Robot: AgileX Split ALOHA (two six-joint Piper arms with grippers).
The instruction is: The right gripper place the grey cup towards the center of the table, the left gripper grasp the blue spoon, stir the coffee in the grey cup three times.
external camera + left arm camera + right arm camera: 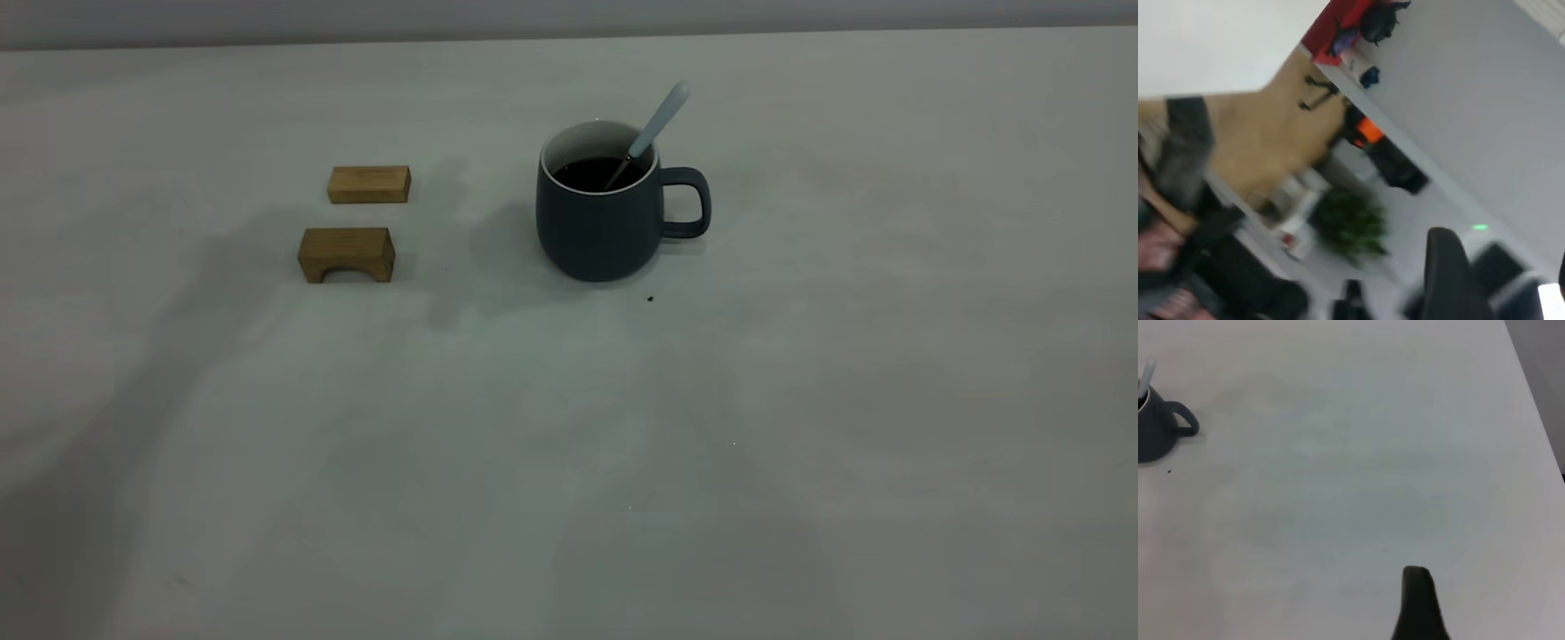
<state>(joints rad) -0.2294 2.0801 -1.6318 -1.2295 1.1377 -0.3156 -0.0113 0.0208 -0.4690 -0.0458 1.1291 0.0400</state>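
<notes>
a: exterior view first. where's the grey cup (600, 216)?

b: upright on the tabletop (800, 444), roughly mid-width, toward the far side. handle points to the right arm's side. coffee (594, 172) inside, dark, well below the rim.

a: and the blue spoon (652, 132)?

b: standing in the cup, bowl down in the coffee, handle leaning out over the rim on the handle side. nothing's holding it.

a: anything else out there?

b: two wooden blocks to the cup's left, well apart from it: a flat block (369, 184) farther back, an arched block (346, 254) nearer. tiny dark speck (650, 299) just in front of the cup. no arm in this view at all.

a: left wrist view?

b: aimed off the tabletop, at room clutter: a plant (1350, 223), dark chair shapes. blurred. left gripper's jaws show at the lower right, open.

a: right wrist view?

b: cup (1157, 430) far off at the frame edge, spoon tip (1147, 375) poking out. one dark finger (1421, 603) of the right gripper shows over bare tabletop, well apart from the cup. only one finger seen, but the gripper's open.

a: so progress?

b: my read: cup's placed centrally, spoon's in the coffee, both arms are away. looks like the end, or very nearly. whether all three stirs happened, pics don't say.
</notes>
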